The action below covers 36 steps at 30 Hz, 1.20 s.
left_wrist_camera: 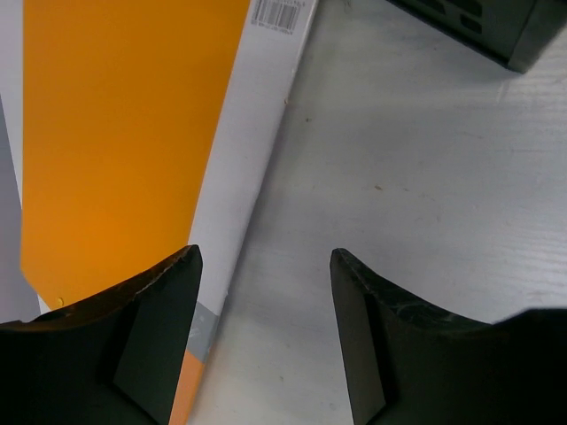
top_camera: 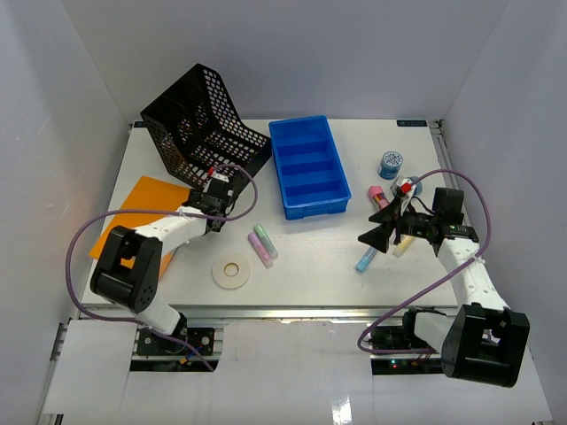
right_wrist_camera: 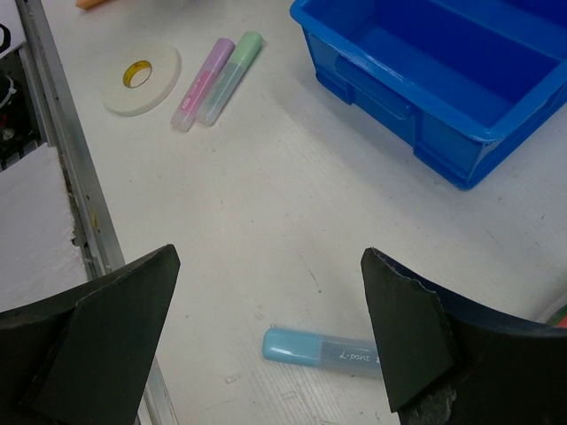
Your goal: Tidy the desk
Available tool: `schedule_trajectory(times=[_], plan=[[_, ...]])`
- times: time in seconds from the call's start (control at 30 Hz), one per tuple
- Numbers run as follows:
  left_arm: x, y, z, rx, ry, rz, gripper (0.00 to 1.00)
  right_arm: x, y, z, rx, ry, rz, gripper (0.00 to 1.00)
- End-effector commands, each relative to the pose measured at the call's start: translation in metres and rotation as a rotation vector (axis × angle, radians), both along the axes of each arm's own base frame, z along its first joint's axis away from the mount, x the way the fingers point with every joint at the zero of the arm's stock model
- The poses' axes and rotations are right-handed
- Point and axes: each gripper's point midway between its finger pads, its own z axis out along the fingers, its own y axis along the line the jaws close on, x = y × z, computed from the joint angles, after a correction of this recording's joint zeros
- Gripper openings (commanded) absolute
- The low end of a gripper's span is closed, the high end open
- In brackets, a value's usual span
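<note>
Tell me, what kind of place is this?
Probably a robot lab staged as a desk: white walls box it in, a left arm and right arm reach over it, tape and highlighters lie about.

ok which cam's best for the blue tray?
Top external: the whole blue tray is in frame, with its dividers visible and the compartments looking empty. Right wrist shows only one corner and part of a wall, cut off at the picture's edge. Left wrist doesn't show it.

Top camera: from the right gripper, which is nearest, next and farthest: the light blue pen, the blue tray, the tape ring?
From the right gripper:
1. Light blue pen, just in front.
2. Blue tray, farther back, leftward.
3. Tape ring, far left, near front.
</note>
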Motion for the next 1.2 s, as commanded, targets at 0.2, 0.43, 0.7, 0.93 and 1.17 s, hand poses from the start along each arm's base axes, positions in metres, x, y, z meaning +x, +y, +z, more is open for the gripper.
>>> schedule_trajectory(times=[0.2, 0.43, 0.7, 0.93, 1.17], plan=[[0.015, 0.013, -0.011, 0.148, 0.04, 0.007, 0.65, 0.001, 0.005, 0.019, 0.027, -0.048, 0.048, 0.9], [0.017, 0.029, -0.021, 0.173, 0.048, 0.037, 0.6, 0.0, 0.006, 0.017, 0.031, -0.04, 0.054, 0.9], [0.017, 0.035, -0.034, 0.169, 0.081, 0.043, 0.51, 0.0, 0.007, 0.016, 0.034, -0.034, 0.056, 0.9], [0.013, 0.035, -0.04, 0.162, 0.101, 0.043, 0.34, 0.0, 0.007, 0.016, 0.037, -0.032, 0.057, 0.9], [0.015, 0.031, -0.033, 0.126, 0.087, 0.038, 0.15, -0.004, 0.009, 0.019, 0.051, -0.036, 0.069, 0.9]])
